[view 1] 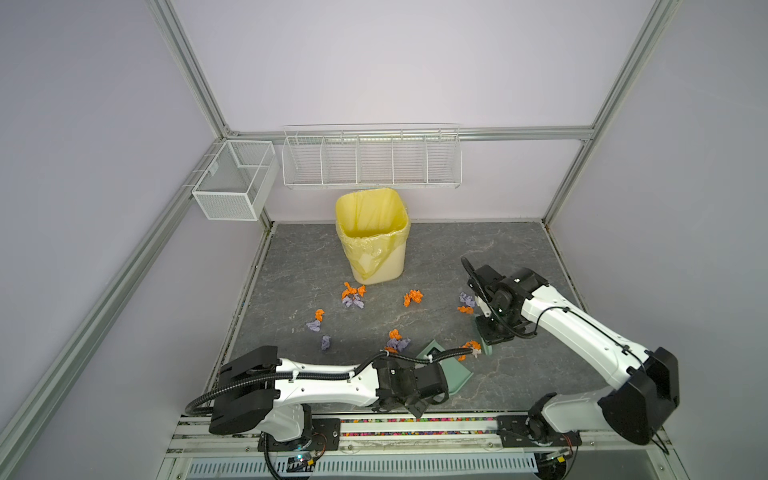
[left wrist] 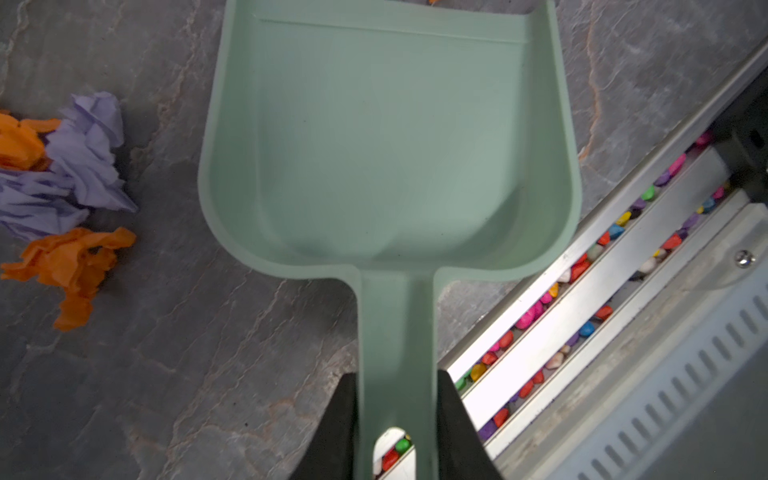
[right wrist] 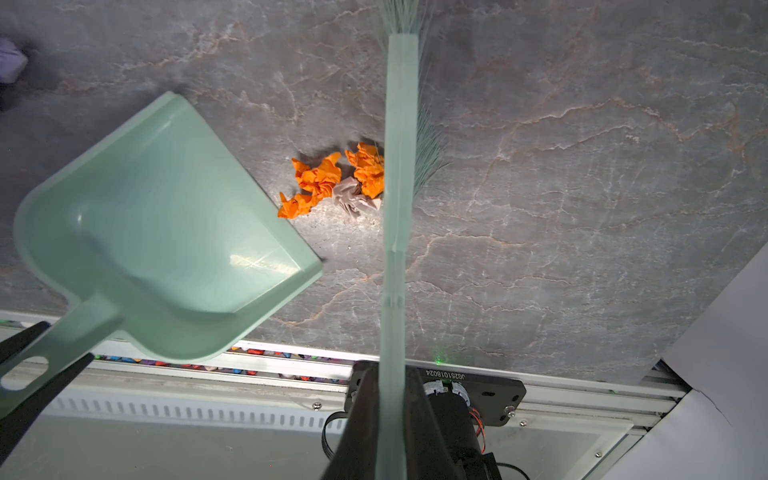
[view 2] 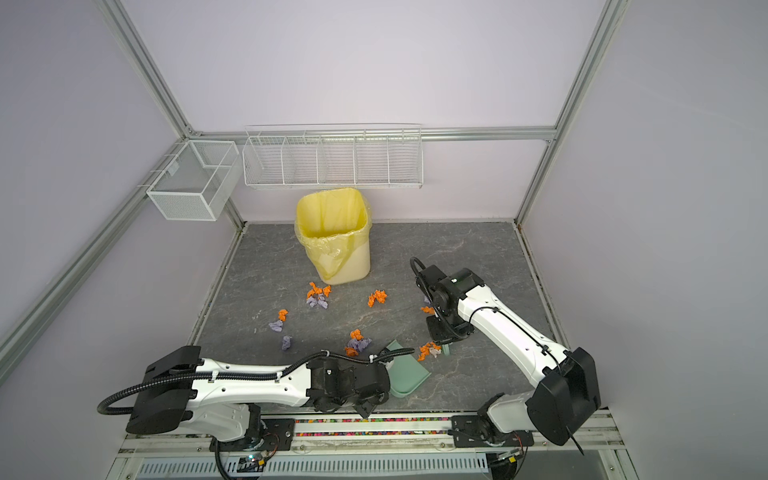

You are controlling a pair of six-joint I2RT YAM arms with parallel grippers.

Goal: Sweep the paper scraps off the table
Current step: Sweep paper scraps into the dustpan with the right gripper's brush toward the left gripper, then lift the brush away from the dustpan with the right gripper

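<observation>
My left gripper (left wrist: 397, 378) is shut on the handle of the mint-green dustpan (left wrist: 390, 145), whose empty pan lies low near the front of the table (view 1: 519, 249). My right gripper (right wrist: 390, 370) is shut on the green brush (right wrist: 400, 208). The brush's bristles touch a small heap of paper scraps (right wrist: 320, 178), orange with one whitish wad (right wrist: 353, 199), just off the dustpan's (right wrist: 166, 232) mouth. More orange and lilac scraps (view 1: 353, 293) lie scattered across the middle, with a lilac and orange clump (left wrist: 83, 158) beside the pan.
A bin with a yellow liner (view 1: 371, 232) stands at the back centre. A white wire rack (view 1: 370, 158) and a mesh basket (view 1: 235, 178) hang on the walls. A front rail (view 1: 415, 426) holding coloured pebbles borders the table.
</observation>
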